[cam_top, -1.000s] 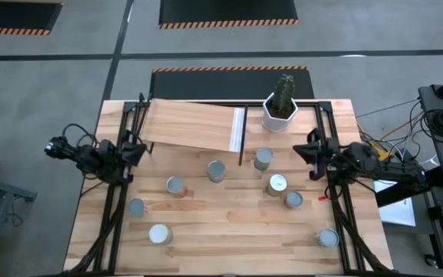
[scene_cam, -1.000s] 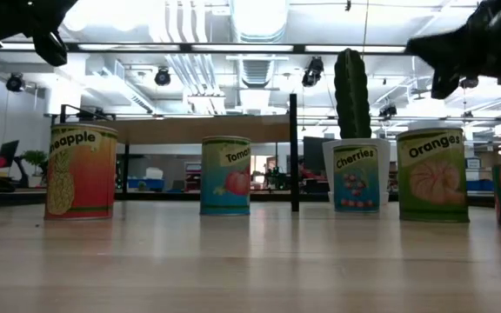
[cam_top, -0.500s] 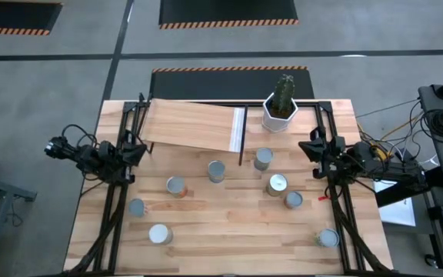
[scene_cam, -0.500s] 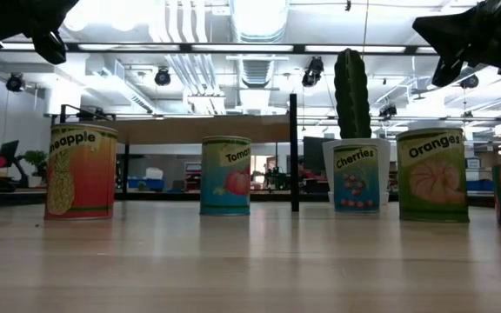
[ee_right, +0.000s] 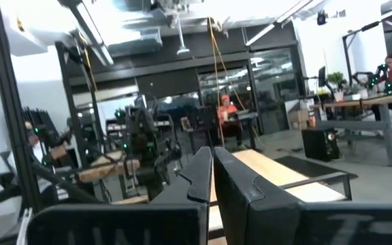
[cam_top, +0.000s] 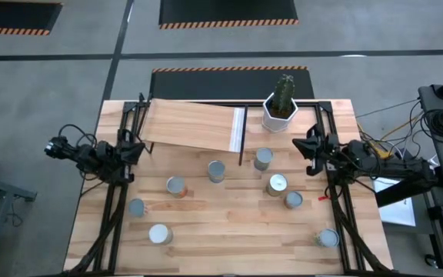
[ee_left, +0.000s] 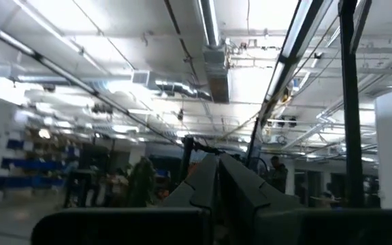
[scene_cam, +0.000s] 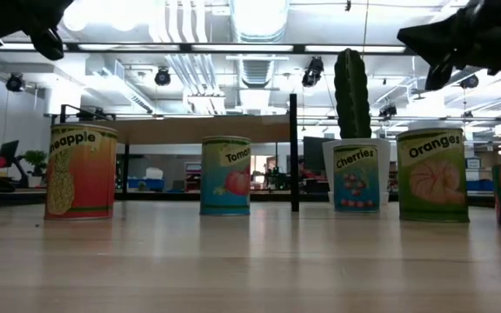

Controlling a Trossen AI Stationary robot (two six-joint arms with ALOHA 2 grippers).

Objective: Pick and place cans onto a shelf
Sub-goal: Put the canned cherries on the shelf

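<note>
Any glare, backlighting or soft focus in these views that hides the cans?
Low view: bright ceiling lights, but the Oranges can label reads clearly. High view: even light, can tops crisp. Left wrist view: washed-out ceiling glare, no cans shown.

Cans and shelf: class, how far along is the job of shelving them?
Done: nothing; the shelf is bare. In hand: nothing; the left end effector and right end effector sit shut at the table's sides, holding no can. Left: all eight cans stand on the table.
</note>
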